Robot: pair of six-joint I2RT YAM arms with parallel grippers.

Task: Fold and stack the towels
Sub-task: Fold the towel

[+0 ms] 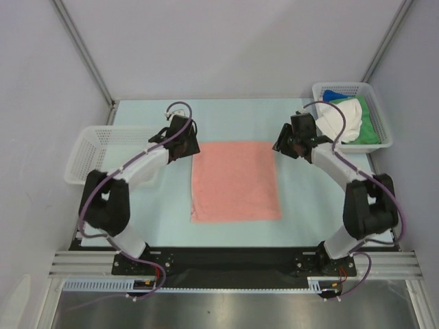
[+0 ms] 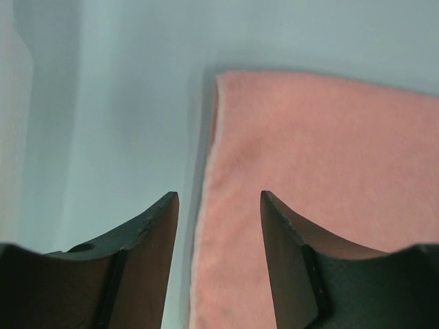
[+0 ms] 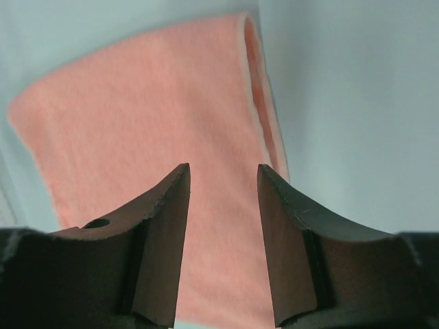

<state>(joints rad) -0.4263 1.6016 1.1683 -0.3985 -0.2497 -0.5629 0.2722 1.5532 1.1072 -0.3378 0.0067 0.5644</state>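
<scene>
your pink towel [image 1: 235, 181] lies flat at the centre of the frame on the pale table [image 1: 158, 212]; the right wrist view shows a doubled edge along its right side. left gripper [image 1: 191, 149] is at the towel's upper left corner, fingers spread, nothing between them — right gripper [image 1: 280, 147] likewise released at the upper right corner. upper right basket [image 1: 384, 130] holds a white towel [image 1: 343, 120], green towel [image 1: 369, 127] and blue towel [image 1: 334, 94] — left basket [image 1: 86, 147] sits at the table's left edge.
</scene>
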